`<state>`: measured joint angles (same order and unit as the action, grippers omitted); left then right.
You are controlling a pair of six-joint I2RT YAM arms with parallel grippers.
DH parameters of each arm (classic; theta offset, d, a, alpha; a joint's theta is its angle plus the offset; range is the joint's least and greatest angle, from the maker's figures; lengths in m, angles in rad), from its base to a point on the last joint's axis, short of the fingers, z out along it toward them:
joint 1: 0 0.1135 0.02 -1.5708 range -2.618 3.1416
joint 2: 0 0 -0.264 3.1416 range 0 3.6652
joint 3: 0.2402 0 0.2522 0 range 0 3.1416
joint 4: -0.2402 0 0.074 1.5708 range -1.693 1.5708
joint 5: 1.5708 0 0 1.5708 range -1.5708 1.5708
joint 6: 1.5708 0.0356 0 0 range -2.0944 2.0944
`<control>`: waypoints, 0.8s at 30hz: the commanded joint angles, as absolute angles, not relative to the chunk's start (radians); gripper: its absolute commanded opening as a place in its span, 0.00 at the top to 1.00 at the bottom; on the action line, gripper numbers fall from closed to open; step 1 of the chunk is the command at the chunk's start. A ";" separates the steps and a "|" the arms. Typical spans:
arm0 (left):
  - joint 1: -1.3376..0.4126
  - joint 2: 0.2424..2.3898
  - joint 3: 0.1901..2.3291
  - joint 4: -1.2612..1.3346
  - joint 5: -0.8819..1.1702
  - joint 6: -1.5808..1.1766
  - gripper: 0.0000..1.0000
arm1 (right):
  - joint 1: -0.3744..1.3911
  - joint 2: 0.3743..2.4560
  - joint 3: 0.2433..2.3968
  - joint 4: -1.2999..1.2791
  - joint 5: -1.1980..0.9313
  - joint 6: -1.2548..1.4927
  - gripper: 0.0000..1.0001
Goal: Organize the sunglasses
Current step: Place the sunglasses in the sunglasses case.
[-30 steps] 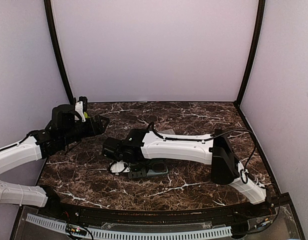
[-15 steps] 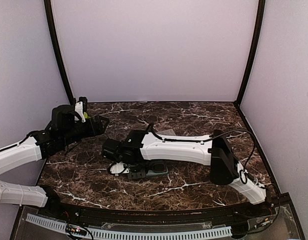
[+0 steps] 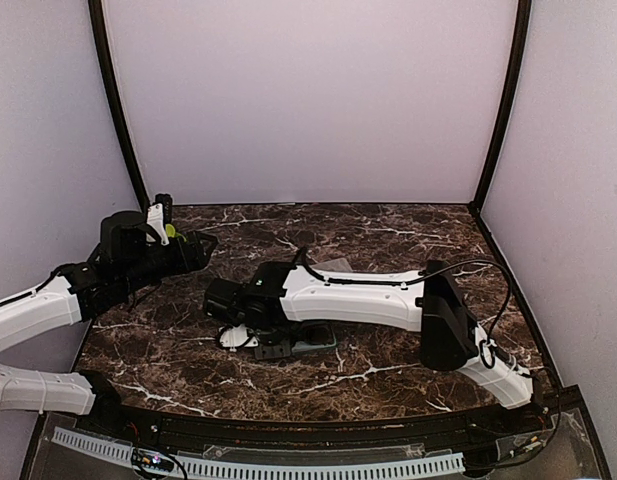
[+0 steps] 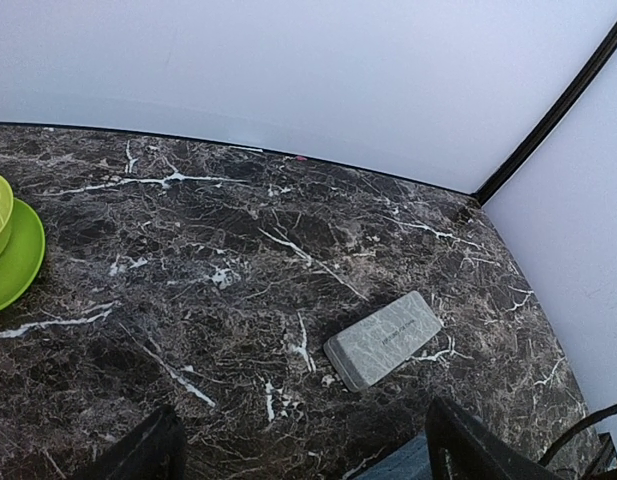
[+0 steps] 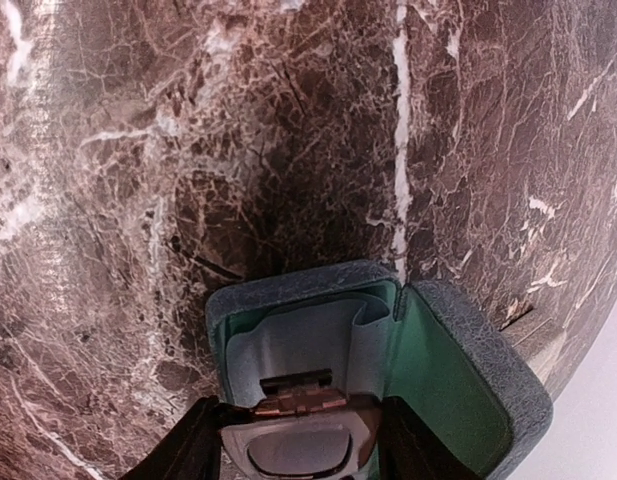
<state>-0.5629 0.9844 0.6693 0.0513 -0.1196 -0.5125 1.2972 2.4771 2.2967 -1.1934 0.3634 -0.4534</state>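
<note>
Right wrist view crops the sunglasses point(image 5: 298, 440) between right fingers point(image 5: 188, 452), grip unclear; left fingers point(image 4: 143, 455) spread wide apart.

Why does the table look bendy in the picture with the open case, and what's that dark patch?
Right wrist view: the wide lens bends the table near the edges; the dark patch is shadow beyond the open case. Left wrist view: sharp.

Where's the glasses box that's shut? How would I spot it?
Find the dark marble table, then look across its bare top, away from the green dish. The closed case lies flat there by itself: a grey rectangle with its lid shut, unlike the open case, which shows green lining.
</note>
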 commanded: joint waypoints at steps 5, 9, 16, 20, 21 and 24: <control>-0.557 0.961 0.651 0.066 -0.121 -0.521 0.15 | 1.313 2.493 2.286 -1.174 0.366 -0.430 0.43; -0.557 0.961 0.647 0.069 -0.122 -0.520 0.15 | 1.313 2.486 2.287 -1.168 0.360 -0.422 0.43; -0.556 0.973 0.642 0.075 -0.122 -0.515 0.15 | 1.312 2.423 2.250 -1.116 0.311 -0.395 0.43; -0.557 0.982 0.637 0.082 -0.122 -0.512 0.15 | 1.307 2.334 2.164 -1.036 0.267 -0.371 0.43; -0.557 0.984 0.636 0.085 -0.120 -0.512 0.15 | 1.305 2.306 2.134 -1.008 0.258 -0.365 0.42; -0.556 0.989 0.630 0.099 -0.110 -0.507 0.15 | 1.295 2.203 2.015 -0.930 0.242 -0.341 0.41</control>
<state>-0.5625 0.9871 0.6510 0.0589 -0.1196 -0.5125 1.2984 2.3730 2.1151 -1.0554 0.2852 -0.3866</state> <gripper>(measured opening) 0.852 0.582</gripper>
